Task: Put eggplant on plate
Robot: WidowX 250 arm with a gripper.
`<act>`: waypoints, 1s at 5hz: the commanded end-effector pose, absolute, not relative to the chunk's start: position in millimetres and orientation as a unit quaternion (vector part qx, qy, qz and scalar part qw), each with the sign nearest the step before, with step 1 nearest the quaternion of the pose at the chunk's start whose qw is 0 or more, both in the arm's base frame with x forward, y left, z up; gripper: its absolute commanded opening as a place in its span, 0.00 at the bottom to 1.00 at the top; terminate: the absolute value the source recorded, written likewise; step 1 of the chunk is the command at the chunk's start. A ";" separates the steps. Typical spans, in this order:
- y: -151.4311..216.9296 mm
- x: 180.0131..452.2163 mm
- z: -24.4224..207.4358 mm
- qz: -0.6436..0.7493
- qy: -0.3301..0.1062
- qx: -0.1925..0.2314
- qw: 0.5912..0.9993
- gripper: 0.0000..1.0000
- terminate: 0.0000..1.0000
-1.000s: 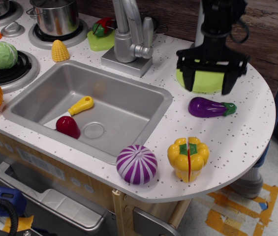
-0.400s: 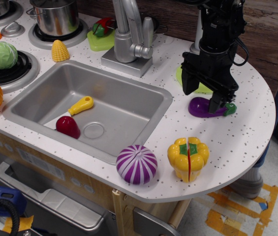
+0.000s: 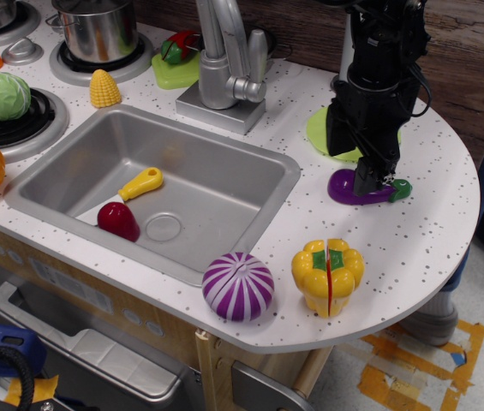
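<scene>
The purple eggplant [image 3: 343, 187] lies on the white counter at the right, with its green stem cap pointing right. The black gripper [image 3: 355, 167] has come down over its middle. The jaws are open, one finger behind the eggplant and one finger [image 3: 368, 177] in front, and they have not closed on it. The lime-green plate [image 3: 318, 134] lies flat on the counter just behind the eggplant, mostly hidden by the gripper.
A yellow pepper [image 3: 328, 274] and a purple-and-white striped vegetable [image 3: 238, 286] stand near the front edge. The sink [image 3: 250, 184] at the left holds a dark red vegetable [image 3: 118, 221] and a yellow-handled knife [image 3: 140, 183]. The faucet [image 3: 224, 60] stands behind it.
The gripper has moved from above the plate forward and down onto the eggplant, and has turned about its wrist. The eggplant has not moved.
</scene>
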State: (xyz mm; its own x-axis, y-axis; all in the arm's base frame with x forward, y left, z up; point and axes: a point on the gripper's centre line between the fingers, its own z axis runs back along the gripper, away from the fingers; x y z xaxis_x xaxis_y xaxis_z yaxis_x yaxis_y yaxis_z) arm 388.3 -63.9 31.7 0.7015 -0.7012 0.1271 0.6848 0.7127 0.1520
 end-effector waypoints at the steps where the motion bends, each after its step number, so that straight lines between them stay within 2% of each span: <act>1: -73.0 401.7 56.2 -0.410 -0.147 0.045 0.899 1.00 0.00; 5: -64.3 395.6 13.6 -0.406 -0.204 -0.013 0.891 1.00 0.00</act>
State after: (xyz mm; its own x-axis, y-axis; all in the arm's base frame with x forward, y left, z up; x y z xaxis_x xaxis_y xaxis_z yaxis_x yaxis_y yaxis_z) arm 395.3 -66.5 2.3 0.5994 -0.6992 0.3896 0.7198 0.6838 0.1199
